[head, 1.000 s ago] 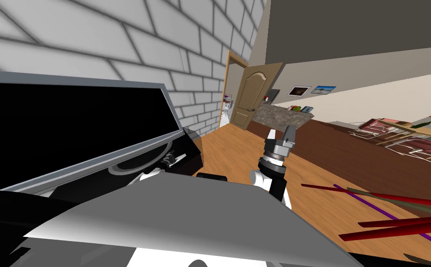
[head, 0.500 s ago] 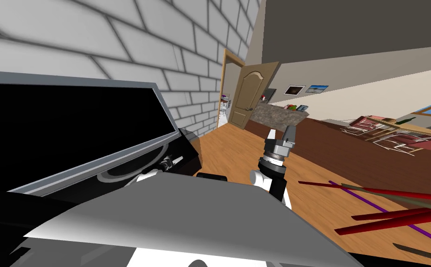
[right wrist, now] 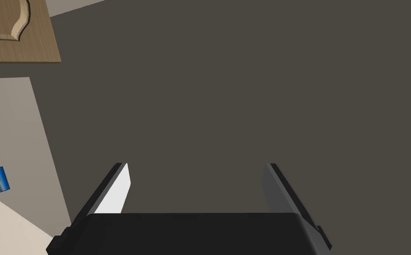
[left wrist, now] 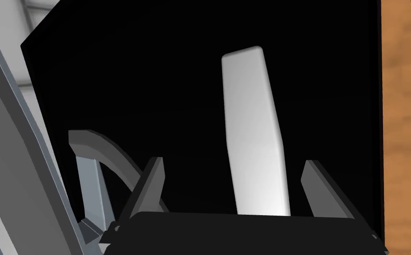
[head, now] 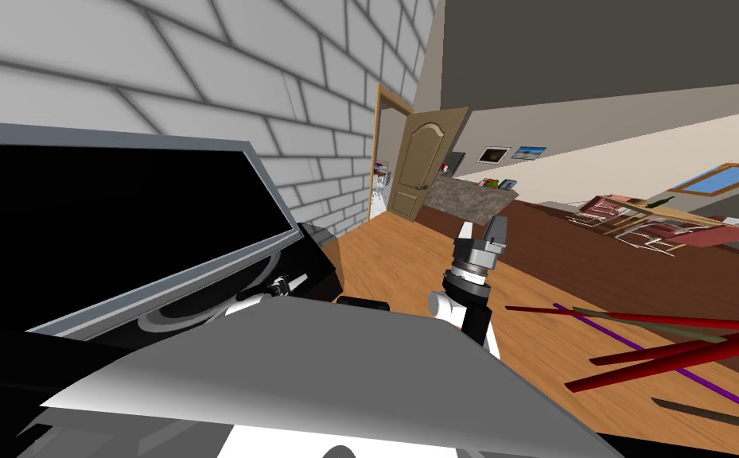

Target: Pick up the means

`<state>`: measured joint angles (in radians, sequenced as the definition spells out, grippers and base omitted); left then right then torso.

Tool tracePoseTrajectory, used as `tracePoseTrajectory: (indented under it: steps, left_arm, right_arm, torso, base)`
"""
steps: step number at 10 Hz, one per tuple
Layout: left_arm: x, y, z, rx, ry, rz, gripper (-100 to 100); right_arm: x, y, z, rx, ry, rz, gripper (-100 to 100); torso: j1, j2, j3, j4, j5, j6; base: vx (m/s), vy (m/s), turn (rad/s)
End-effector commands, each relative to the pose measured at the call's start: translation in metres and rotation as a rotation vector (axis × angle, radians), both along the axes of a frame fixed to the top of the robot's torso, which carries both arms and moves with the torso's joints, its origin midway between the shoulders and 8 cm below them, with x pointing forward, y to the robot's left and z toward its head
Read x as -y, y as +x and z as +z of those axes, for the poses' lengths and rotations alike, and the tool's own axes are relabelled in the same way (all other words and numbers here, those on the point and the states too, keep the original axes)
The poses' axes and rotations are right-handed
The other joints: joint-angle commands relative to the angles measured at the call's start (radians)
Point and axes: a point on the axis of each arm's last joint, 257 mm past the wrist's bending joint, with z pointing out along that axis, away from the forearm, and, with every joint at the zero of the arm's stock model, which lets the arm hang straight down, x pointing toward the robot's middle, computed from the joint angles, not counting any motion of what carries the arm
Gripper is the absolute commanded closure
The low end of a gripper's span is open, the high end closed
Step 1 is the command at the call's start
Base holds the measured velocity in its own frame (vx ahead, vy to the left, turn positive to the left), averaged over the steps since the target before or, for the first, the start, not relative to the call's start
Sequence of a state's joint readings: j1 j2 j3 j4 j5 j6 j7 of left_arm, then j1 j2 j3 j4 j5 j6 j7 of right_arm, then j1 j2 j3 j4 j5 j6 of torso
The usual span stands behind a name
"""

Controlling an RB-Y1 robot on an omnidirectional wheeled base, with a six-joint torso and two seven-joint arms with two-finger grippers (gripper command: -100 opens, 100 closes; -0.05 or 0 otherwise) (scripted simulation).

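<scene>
The left gripper is wide open, its two thin grey fingers standing about a third of the view apart and gripping nothing. Between them lies the remote: a plain, pale grey, long flat slab with rounded corners, shaded a little brighter toward the end nearest the gripper. That near end is hidden behind the gripper's dark body, and the far end points straight away from the hand. The remote sits closer to the finger on the wooden-floor side than to the other, and I cannot tell whether either finger touches it.

It lies flat on a black cabinet top. Just beside the other finger is the curved grey foot of the TV, with the TV's grey frame beyond it. Past the cabinet's edge is the wooden floor.

From the head, the TV stands on the black cabinet against a white brick wall.

The right gripper is raised upright over the floor, its fingers spread and empty.
</scene>
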<state>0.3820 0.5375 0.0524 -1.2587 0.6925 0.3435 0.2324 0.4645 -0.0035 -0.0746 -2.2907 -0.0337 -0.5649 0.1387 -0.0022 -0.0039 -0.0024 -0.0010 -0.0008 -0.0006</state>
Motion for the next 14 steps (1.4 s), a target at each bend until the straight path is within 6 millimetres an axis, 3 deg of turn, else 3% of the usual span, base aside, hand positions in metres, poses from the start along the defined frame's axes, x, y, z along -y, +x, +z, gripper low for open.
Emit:
tracePoseTrajectory:
  steps: [1, 2, 3, 4, 5, 6, 7, 8, 10, 11, 14]
  left_arm:
    - [-0.009, -0.026, -0.015, -0.073, -0.033, 0.046, -100]
    - [-0.009, -0.027, -0.016, -0.076, -0.034, 0.046, -100]
    - [-0.017, -0.045, -0.025, -0.127, -0.062, 0.083, -100]
    - [-0.017, -0.048, -0.026, -0.135, -0.064, 0.086, -100]
    - [-0.024, -0.068, -0.035, -0.185, -0.090, 0.126, -100]
    - [-0.023, -0.069, -0.035, -0.191, -0.093, 0.125, -100]
    - [-0.028, -0.090, -0.042, -0.242, -0.121, 0.164, -100]
    - [-0.028, -0.090, -0.042, -0.242, -0.121, 0.164, -100]
    - [-0.038, -0.125, -0.052, -0.324, -0.170, 0.239, -100]
    - [-0.036, -0.127, -0.053, -0.332, -0.175, 0.238, -100]
    - [-0.044, -0.171, -0.059, -0.430, -0.242, 0.334, -100]
  right_arm:
    - [0.000, 0.000, 0.000, 0.000, 0.000, 0.000, 0]
    - [0.000, 0.000, 0.000, 0.000, 0.000, 0.000, 0]
    - [0.000, 0.000, 0.000, 0.000, 0.000, 0.000, 0]
    - [0.000, 0.000, 0.000, 0.000, 0.000, 0.000, 0]
    - [0.000, 0.000, 0.000, 0.000, 0.000, 0.000, 0]
    - [0.000, 0.000, 0.000, 0.000, 0.000, 0.000, 0]
    - [0.000, 0.000, 0.000, 0.000, 0.000, 0.000, 0]
    - [0.000, 0.000, 0.000, 0.000, 0.000, 0.000, 0]
    - [0.000, 0.000, 0.000, 0.000, 0.000, 0.000, 0]
    - [0.000, 0.000, 0.000, 0.000, 0.000, 0.000, 0]
    - [0.000, 0.000, 0.000, 0.000, 0.000, 0.000, 0]
  torso:
    - [0.000, 0.000, 0.000, 0.000, 0.000, 0.000]
    - [0.000, 0.000, 0.000, 0.000, 0.000, 0.000]
    - [0.000, 0.001, 0.000, 0.000, 0.000, 0.000]
    - [0.001, 0.000, 0.000, 0.000, 0.000, 0.000]
    - [0.001, 0.001, 0.000, 0.000, 0.000, 0.000]
    - [0.000, 0.000, 0.000, 0.000, 0.000, 0.000]
    - [0.000, 0.001, 0.000, 0.000, 0.000, 0.000]
    - [0.001, 0.000, 0.000, 0.000, 0.000, 0.000]
    - [0.001, 0.001, 0.001, 0.000, 0.000, 0.000]
    - [0.001, 0.000, 0.000, 0.000, 0.000, 0.000]
    - [0.002, 0.000, 0.000, 0.000, 0.000, 0.000]
  base:
    - [0.074, -0.028, -0.106]
    - [0.062, -0.014, -0.052]
    - [0.072, -0.012, -0.115]
    - [0.059, -0.006, -0.055]
    - [0.073, -0.024, -0.108]
    - [0.063, -0.011, -0.048]
    - [0.078, -0.001, -0.096]
    - [0.059, 0.001, -0.054]
    - [0.069, 0.003, -0.140]
    - [0.070, 0.004, -0.041]
    - [0.079, 0.013, -0.117]
